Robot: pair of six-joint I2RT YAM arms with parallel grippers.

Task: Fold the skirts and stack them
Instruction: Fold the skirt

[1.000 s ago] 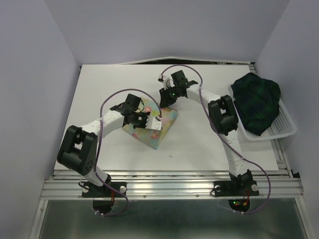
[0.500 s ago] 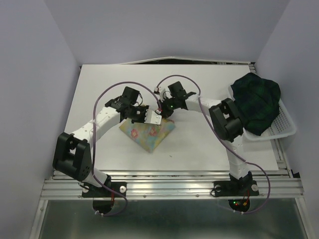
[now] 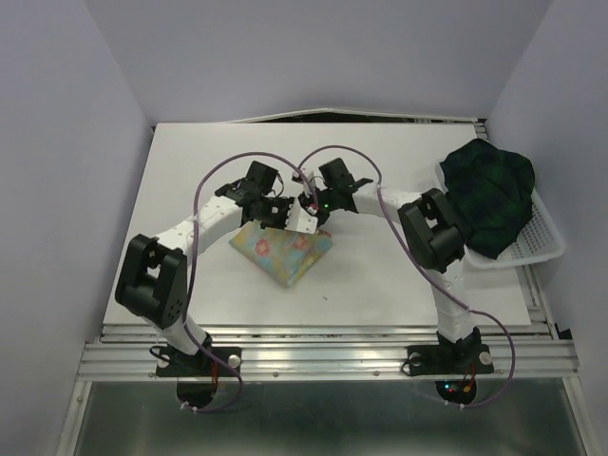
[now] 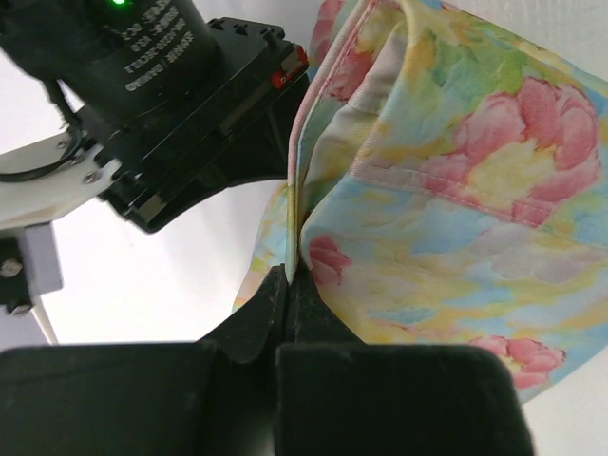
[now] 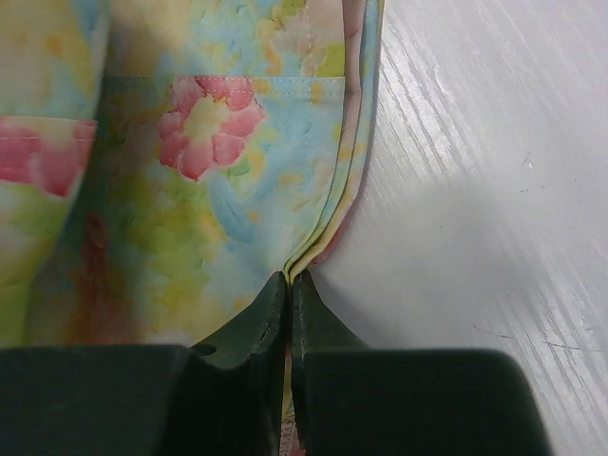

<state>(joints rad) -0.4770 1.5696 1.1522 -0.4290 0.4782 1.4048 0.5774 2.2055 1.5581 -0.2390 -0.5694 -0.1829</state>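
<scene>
Claws first — from above we see the left gripper (image 3: 275, 211) and right gripper (image 3: 306, 215) meeting at the far edge of the floral skirt (image 3: 283, 253) on the table (image 3: 190, 171). The plaid skirt (image 3: 489, 195) fills the basket (image 3: 545, 239). Left wrist: jaws pinch a hem — lettering nearby is unreadable. Right wrist: jaws clamp stacked edges, with bare table to the right.

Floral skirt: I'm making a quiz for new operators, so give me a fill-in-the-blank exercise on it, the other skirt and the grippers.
1. The left gripper and right gripper are both ____ on the floral skirt.
2. The plaid skirt lies in the white ____.
3. The plaid skirt is held by ____ gripper.
Missing words: shut; basket; neither.
</scene>
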